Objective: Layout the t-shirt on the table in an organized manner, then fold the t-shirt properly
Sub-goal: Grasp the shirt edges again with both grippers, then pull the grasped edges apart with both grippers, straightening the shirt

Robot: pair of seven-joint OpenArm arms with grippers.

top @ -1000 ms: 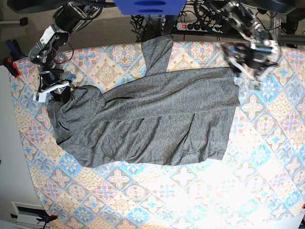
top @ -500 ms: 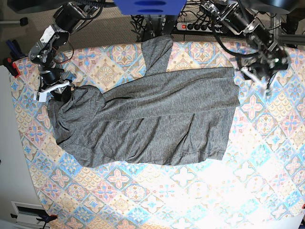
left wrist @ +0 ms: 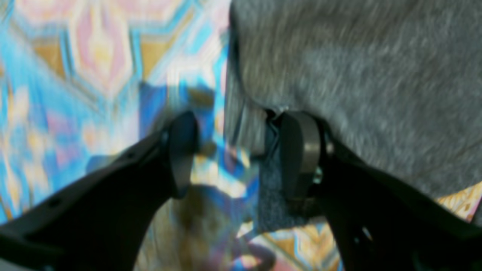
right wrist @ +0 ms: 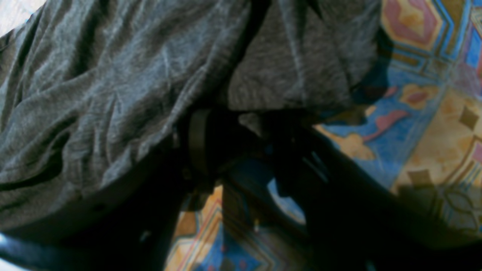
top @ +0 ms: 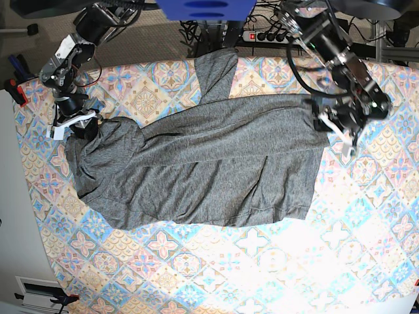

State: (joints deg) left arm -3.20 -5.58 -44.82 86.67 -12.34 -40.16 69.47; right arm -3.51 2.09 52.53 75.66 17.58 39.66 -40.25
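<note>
Two hands, left hand straddling t-shirt edge

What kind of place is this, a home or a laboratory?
Probably a robot lab or test bench: two arms work over a table with a patterned cloth.

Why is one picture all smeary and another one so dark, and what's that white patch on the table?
Left wrist view: the tablecloth and t-shirt look smeared. Right wrist view: the right pincer sits in deep shadow. Base view: bright glare washes out the table near the front.
</note>
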